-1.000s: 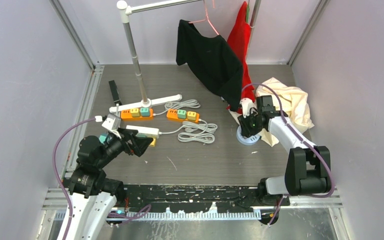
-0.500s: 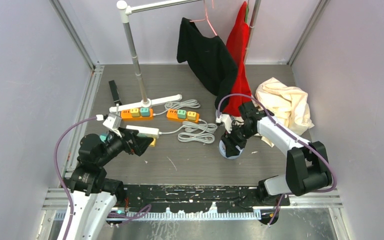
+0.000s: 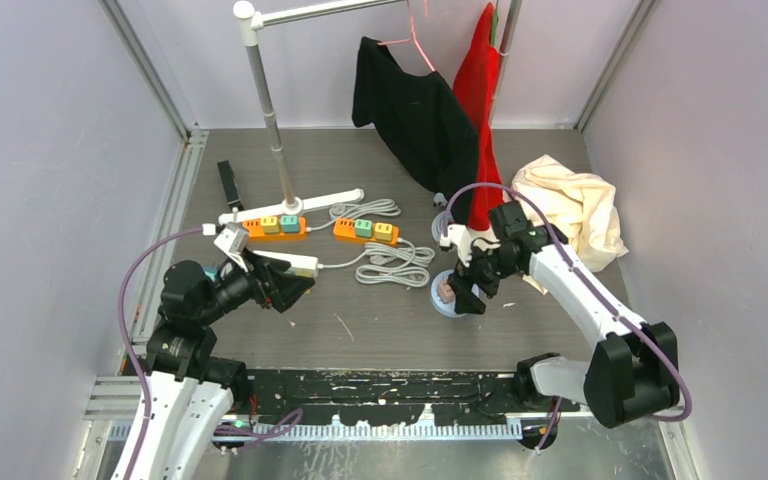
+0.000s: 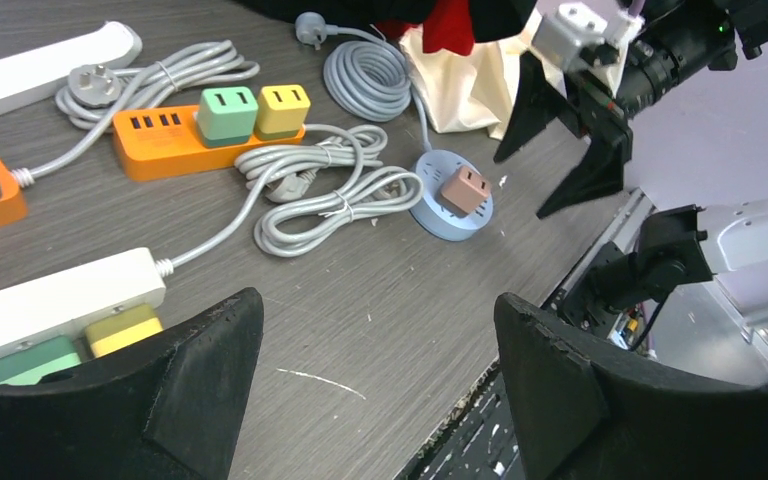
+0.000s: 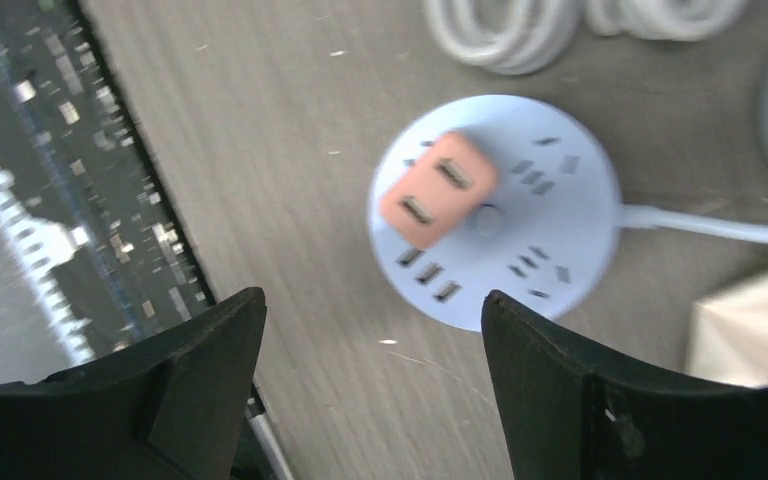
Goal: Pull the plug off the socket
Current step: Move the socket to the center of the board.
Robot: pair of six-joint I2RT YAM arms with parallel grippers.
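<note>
Right wrist view shows the right gripper (image 5: 370, 300) pointing down, its fingers spread wide and empty, just above the pink plug (image 5: 438, 190). The plug sits in the round blue socket (image 5: 550, 230). The left gripper (image 4: 375, 300) reaches high and forward, jaws also apart, beside a white power strip (image 4: 55, 300). The grey wood-grain table (image 3: 410, 335) stands between pale walls. Farther back lie coiled cables (image 3: 395, 265), an orange power strip (image 3: 273, 227) and a cream cloth (image 3: 575, 205). A black garment (image 3: 415, 115) and a red garment (image 3: 480, 90) hang beyond.
</note>
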